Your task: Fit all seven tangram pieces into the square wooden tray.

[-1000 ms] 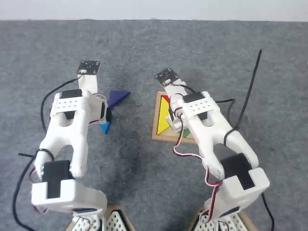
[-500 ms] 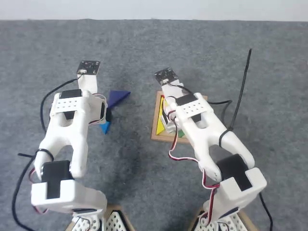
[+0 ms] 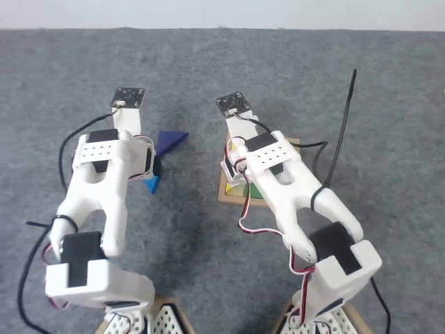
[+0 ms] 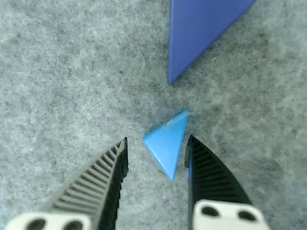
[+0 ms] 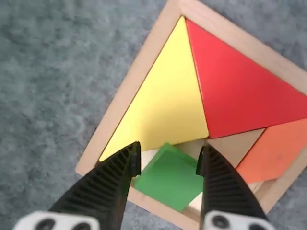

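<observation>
The wooden tray [image 5: 132, 88] holds a yellow triangle [image 5: 163, 105], a red triangle [image 5: 235, 91], an orange piece [image 5: 273, 148] and a green square [image 5: 168, 177]. The right gripper [image 5: 170, 148] hangs open over the green square. The left gripper [image 4: 157, 140] is open around a small blue triangle [image 4: 167, 143] on the carpet [image 4: 57, 72], near a dark blue triangle [image 4: 201, 28].

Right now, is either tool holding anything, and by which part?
Nothing is held. The left tool is open astride the light-blue triangle; the right tool is open above the green square.
</observation>
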### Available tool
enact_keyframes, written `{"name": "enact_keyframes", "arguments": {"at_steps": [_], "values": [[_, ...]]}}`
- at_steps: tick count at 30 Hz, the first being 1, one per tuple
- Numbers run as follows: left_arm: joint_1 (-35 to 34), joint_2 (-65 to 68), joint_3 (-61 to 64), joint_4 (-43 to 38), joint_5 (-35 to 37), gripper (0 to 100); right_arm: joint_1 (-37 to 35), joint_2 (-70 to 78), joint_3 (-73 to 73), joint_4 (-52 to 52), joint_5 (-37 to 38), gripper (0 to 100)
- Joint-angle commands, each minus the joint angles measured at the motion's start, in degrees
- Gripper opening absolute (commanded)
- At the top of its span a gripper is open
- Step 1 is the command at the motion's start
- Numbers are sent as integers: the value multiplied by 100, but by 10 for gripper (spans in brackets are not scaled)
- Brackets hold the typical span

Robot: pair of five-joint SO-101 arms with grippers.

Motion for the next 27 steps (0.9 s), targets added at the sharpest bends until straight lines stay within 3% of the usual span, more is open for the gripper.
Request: {"name": "enact_keyframes", "arguments": {"at_steps": [1,21,27], "values": [[-18,-308,-84,-158,-62,192,-31,-602,0,127,-62,186],[-18,-308,-75,-158,-62,192,75,-1095,818,198,-53,186],[-18,-316,-84,-158,-62,192,-347,-2000,1363,163,-53,186]]}}
